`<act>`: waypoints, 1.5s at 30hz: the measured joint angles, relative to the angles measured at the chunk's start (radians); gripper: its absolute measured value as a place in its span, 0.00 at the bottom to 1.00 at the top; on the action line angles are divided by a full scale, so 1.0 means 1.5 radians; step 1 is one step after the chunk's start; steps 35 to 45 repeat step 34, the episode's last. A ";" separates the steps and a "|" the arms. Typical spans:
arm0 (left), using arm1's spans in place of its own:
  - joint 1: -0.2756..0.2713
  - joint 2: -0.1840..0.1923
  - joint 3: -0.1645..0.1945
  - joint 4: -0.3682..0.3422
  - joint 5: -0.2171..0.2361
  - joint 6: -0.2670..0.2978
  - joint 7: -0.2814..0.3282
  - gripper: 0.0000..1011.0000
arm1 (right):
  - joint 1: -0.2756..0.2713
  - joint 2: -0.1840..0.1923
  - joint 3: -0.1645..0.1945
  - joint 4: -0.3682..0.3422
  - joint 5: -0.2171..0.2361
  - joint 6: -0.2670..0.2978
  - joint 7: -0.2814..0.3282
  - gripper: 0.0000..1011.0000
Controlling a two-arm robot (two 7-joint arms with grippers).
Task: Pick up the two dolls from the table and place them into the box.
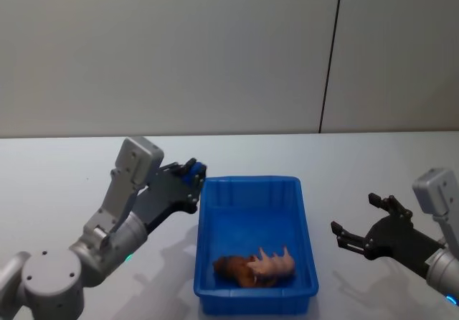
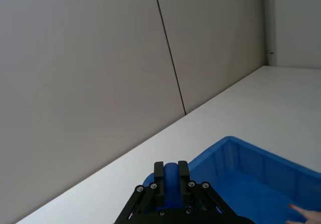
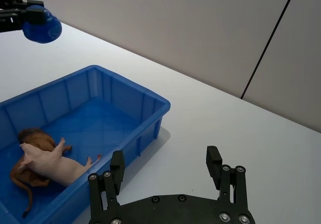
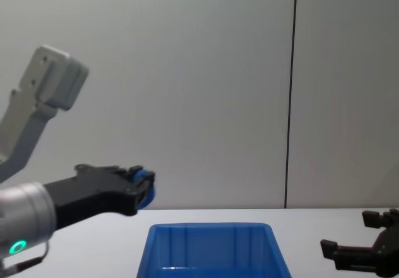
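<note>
Grey wall panels back the white table (image 1: 64, 169), where both dolls, brown lion (image 3: 30, 138) and pink doll (image 1: 274, 264), lie touching in the box's (image 1: 251, 184) near end. Remaining work, I judge: release what the left gripper holds, then retreat clear of the box's rims.

Left gripper (image 1: 192, 179), by the box's far-left corner, pinches a small blue object (image 3: 41, 28), seen clearest from the right wrist. Right gripper (image 1: 363, 224) hangs empty right of the box, fingers spread wide.

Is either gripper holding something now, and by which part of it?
The left gripper pinches a small round blue thing between its fingertips; by which part cannot be told. The right gripper is open and empty.
</note>
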 joint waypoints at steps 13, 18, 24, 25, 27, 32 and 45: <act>-0.031 -0.041 0.022 0.030 0.000 -0.039 -0.034 0.46 | 0.000 0.000 0.000 0.000 0.000 0.000 0.000 0.99; -0.035 -0.048 0.026 0.035 -0.001 -0.047 -0.039 0.64 | 0.000 0.000 0.000 0.000 0.000 0.000 0.000 0.99; -0.037 -0.051 0.028 0.035 0.000 -0.054 -0.041 0.80 | 0.000 0.000 0.000 0.000 0.000 0.000 0.000 0.99; -0.037 -0.052 0.028 0.034 0.001 -0.056 -0.041 0.85 | 0.000 0.000 0.000 0.000 0.000 0.000 0.000 0.99; -0.037 -0.051 0.028 0.031 0.004 -0.059 -0.041 0.90 | 0.000 0.000 0.000 0.000 0.000 0.000 0.000 0.99; -0.035 -0.050 0.028 0.024 0.009 -0.064 -0.040 0.99 | 0.000 0.000 0.000 0.000 0.000 0.000 0.000 0.99; -0.034 -0.049 0.028 0.021 0.011 -0.066 -0.040 0.99 | 0.000 0.000 0.000 0.000 0.000 0.000 0.000 0.99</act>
